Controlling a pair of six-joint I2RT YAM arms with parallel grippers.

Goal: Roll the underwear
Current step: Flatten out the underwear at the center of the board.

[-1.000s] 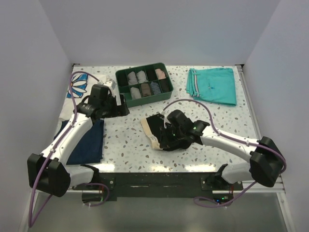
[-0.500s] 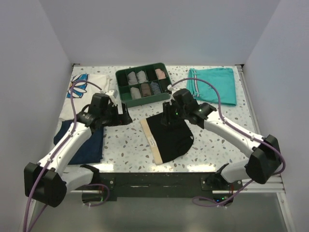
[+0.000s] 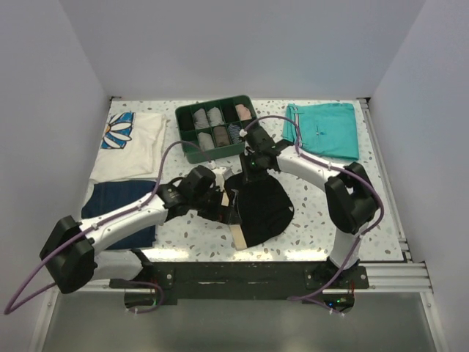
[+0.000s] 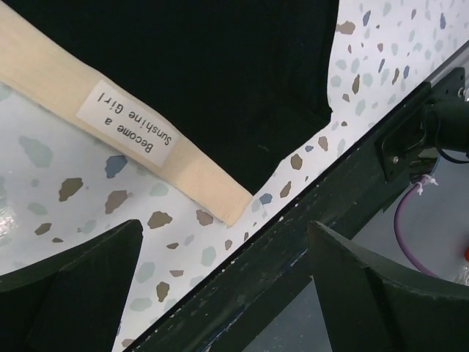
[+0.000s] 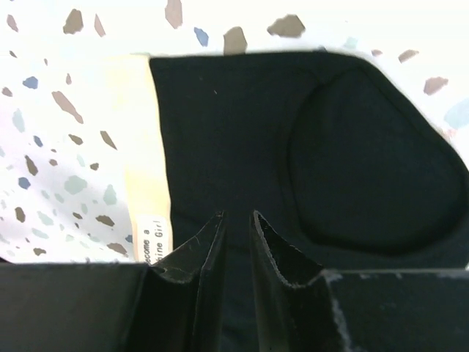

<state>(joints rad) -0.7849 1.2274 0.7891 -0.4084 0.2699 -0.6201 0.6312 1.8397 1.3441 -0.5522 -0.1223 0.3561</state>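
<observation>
- Now the black underwear (image 3: 262, 209) lies flat on the speckled surface (image 3: 322, 191), just in front of the green tray (image 3: 180, 132).
- The tray holds small rolls (image 3: 212, 126) in its compartments.
- My left fingers (image 4: 80, 293) gape wide over the beige waistband (image 4: 124, 125), holding nothing.
- My right fingers (image 5: 194, 271) are nearly together at the underwear's far edge; I cannot tell whether they pinch fabric.

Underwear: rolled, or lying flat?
Lying flat, not rolled. The underwear is spread on the table, its waistband straight with the label facing up. No roll is started.
</observation>
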